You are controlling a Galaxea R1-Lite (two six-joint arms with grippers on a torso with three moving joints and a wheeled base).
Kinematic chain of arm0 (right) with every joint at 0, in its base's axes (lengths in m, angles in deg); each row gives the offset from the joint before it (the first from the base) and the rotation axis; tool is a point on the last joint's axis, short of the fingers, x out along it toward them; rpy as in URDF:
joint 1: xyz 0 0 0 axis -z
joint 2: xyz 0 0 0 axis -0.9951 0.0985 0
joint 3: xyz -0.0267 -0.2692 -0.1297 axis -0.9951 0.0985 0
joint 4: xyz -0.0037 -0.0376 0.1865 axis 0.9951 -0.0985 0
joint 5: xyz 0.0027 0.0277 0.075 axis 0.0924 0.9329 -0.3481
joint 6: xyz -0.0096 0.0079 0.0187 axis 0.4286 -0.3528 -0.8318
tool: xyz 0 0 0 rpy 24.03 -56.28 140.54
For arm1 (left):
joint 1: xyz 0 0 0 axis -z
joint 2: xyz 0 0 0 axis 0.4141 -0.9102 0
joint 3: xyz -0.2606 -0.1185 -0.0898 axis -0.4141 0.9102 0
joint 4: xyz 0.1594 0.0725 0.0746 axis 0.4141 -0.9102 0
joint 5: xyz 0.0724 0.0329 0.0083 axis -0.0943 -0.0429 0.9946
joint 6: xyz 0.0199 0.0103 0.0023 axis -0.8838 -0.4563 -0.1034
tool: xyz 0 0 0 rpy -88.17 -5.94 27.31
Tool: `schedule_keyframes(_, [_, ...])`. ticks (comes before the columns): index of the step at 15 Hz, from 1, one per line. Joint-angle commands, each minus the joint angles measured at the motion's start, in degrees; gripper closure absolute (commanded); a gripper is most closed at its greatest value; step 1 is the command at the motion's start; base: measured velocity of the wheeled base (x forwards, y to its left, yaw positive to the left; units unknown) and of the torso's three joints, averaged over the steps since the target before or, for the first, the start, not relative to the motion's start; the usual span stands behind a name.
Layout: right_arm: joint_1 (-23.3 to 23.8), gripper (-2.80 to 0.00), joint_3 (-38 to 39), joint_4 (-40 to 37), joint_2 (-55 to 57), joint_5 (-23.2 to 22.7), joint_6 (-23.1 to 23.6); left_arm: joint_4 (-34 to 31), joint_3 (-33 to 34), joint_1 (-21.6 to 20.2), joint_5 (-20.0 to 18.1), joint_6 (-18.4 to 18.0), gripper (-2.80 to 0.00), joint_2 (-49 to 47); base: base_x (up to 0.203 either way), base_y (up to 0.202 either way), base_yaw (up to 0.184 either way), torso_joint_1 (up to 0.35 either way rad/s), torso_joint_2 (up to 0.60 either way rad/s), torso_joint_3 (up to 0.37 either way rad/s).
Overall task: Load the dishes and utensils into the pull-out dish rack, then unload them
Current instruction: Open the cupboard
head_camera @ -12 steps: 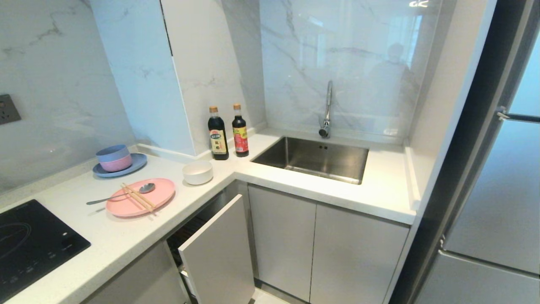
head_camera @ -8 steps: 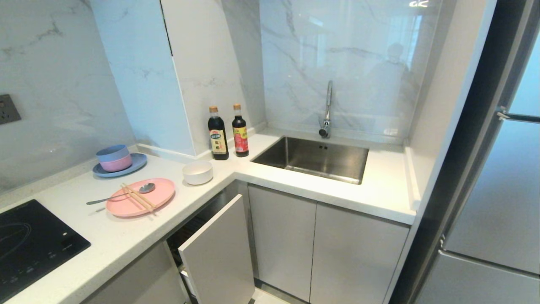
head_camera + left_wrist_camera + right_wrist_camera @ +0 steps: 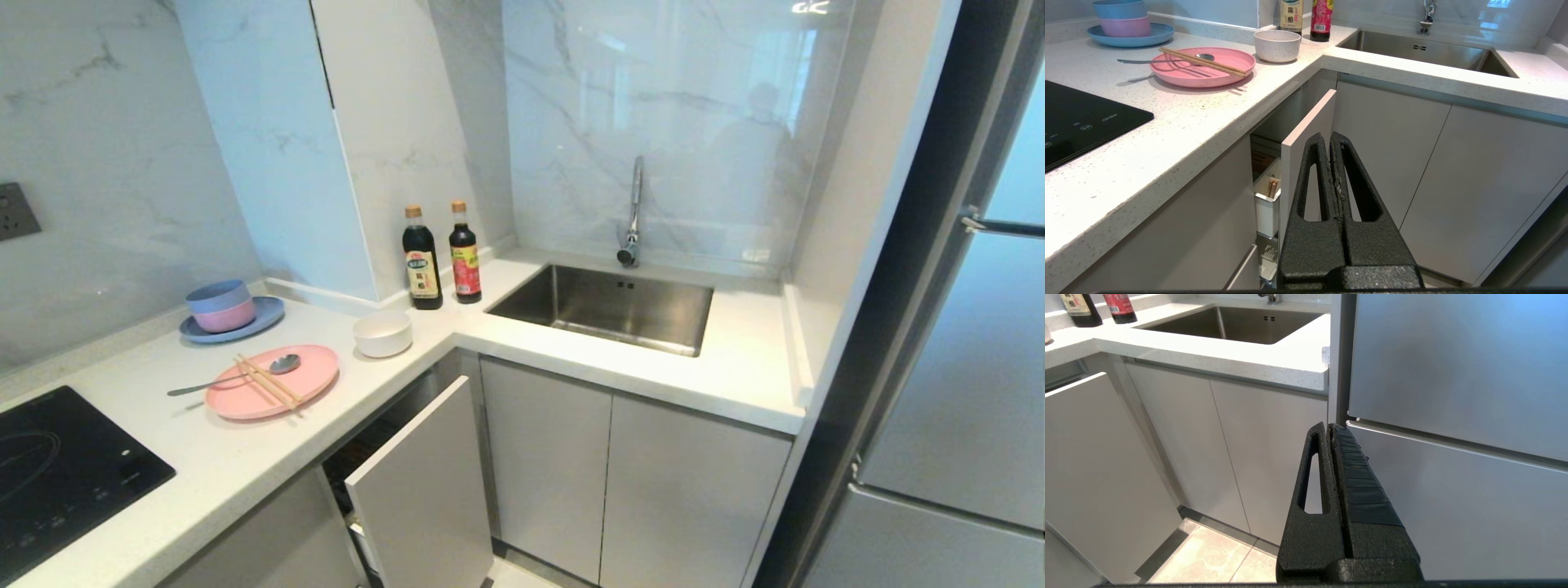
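Observation:
A pale-pink plate [image 3: 306,384] lies on the counter with wooden chopsticks [image 3: 268,382] and a silver spoon [image 3: 229,379] across it. A small white bowl [image 3: 382,333] stands to its right. Below the counter edge the pull-out dish rack [image 3: 420,482] stands partly pulled out, its pale front panel angled outward. The left wrist view shows its white utensil tub [image 3: 1267,206] behind the panel [image 3: 1306,134], with brown sticks [image 3: 1272,188] standing in it. My left gripper [image 3: 1329,136] hangs shut and empty in front of the panel. My right gripper [image 3: 1328,426] is shut and empty by the fridge. Neither arm appears in the head view.
A blue plate with stacked blue and pink bowls [image 3: 222,306] sits at the back left. Two dark sauce bottles [image 3: 441,255] stand in the corner beside the steel sink [image 3: 604,309] and tap [image 3: 633,214]. A black cooktop [image 3: 57,474] is at the near left, a steel fridge [image 3: 955,367] at the right.

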Motion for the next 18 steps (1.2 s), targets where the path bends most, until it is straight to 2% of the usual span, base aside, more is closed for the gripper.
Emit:
schedule_keyframes(1, [-0.02, 0.0, 0.09, 0.0, 0.05, 0.0, -0.02, 0.02, 0.44, 0.04, -0.02, 0.02, 0.0, -0.01, 0.0, 0.0, 0.0, 0.0, 0.0, 0.0])
schedule_keyframes(18, [-0.02, 0.0, 0.09, 0.0, 0.05, 0.0, -0.02, 0.02, 0.44, 0.02, -0.02, 0.02, 0.0, -0.01, 0.0, 0.0, 0.0, -0.245, 0.49, 0.244])
